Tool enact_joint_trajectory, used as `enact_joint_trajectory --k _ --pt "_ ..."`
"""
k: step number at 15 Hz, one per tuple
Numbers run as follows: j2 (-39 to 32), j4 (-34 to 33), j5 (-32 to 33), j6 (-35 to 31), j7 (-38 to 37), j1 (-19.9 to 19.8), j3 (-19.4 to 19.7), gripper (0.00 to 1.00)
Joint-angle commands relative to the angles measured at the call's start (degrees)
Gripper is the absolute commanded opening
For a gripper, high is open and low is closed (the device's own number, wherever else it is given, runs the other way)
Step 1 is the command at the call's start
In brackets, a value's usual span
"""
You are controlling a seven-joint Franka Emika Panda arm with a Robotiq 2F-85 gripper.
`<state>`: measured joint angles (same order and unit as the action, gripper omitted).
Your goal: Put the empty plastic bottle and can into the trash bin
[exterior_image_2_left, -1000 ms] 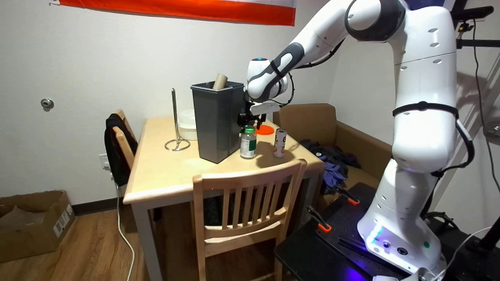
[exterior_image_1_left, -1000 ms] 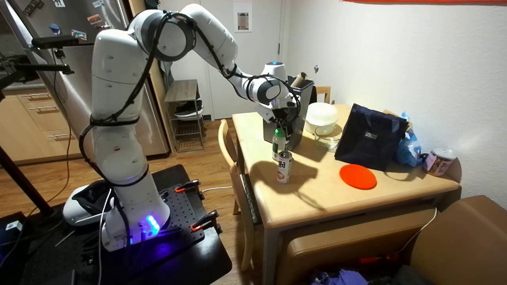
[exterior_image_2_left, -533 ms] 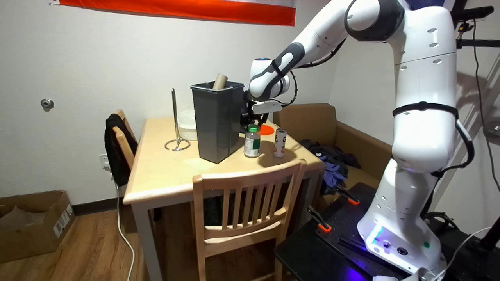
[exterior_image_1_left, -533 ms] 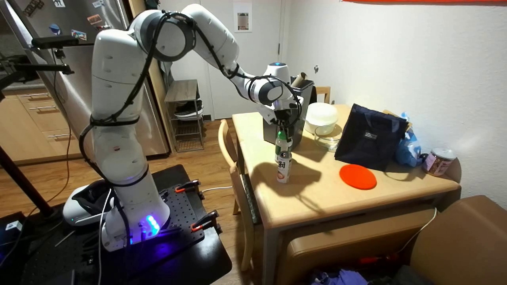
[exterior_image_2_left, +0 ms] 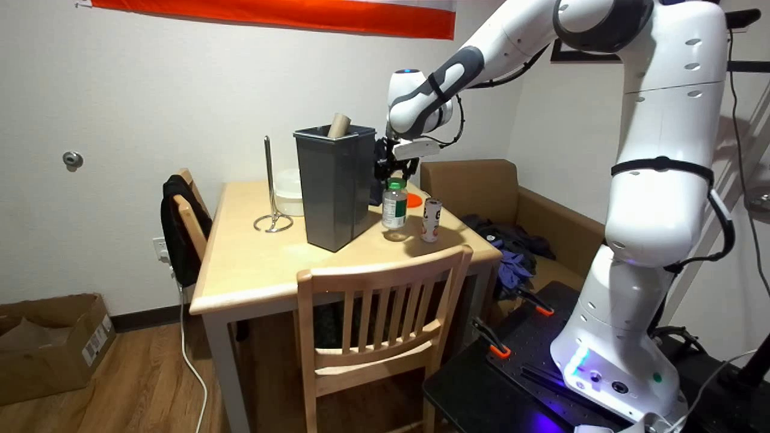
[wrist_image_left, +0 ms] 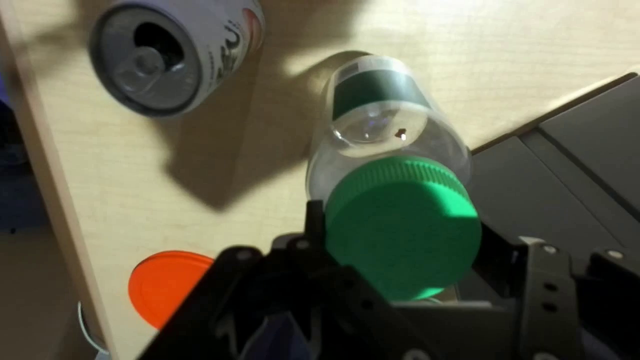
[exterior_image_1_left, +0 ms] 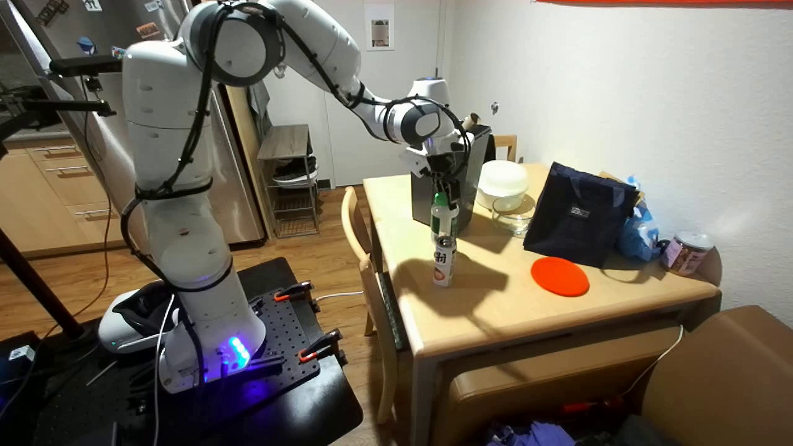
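Observation:
Hanging just above the table, the empty plastic bottle (exterior_image_2_left: 394,207) stays nearly upright, clear with a green cap and label. My gripper (wrist_image_left: 402,225) is shut on its green cap, one finger on each side, as the wrist view shows. The can (exterior_image_2_left: 431,220), pale and printed, stands upright on the table beside the bottle; in the wrist view its opened top (wrist_image_left: 147,60) shows at upper left. Tall and dark grey, the trash bin (exterior_image_2_left: 334,192) stands on the table close beside the bottle, and part of its side (wrist_image_left: 550,165) appears at right in the wrist view.
A cardboard tube (exterior_image_2_left: 339,125) sticks out of the bin. On the table are a metal stand (exterior_image_2_left: 274,198), a white container (exterior_image_1_left: 503,179), a dark blue bag (exterior_image_1_left: 579,214) and an orange disc (exterior_image_1_left: 559,276). A wooden chair (exterior_image_2_left: 385,270) stands against the table edge.
My gripper has closed on the bottle's cap. The bottle has shifted slightly toward the can, then risen off the table with the arm. The can and bin have stayed put.

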<state>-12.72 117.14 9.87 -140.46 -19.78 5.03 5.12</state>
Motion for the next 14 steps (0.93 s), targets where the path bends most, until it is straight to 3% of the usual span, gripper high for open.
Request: enact_joint_trajectory --k 1,4,9,14 --pt "11.42 4.83 4.78 5.95 -2.38 0.53 -0.58 0.42" --pt "19.00 6.11 8.42 9.71 -3.06 -0.41 -2.87 0.42" --pt "27.51 4.28 8.90 14.45 -1.25 -1.68 -7.52 0.42" --pt "28.51 -1.33 6.37 15.59 0.35 -1.55 -11.23 0.42"
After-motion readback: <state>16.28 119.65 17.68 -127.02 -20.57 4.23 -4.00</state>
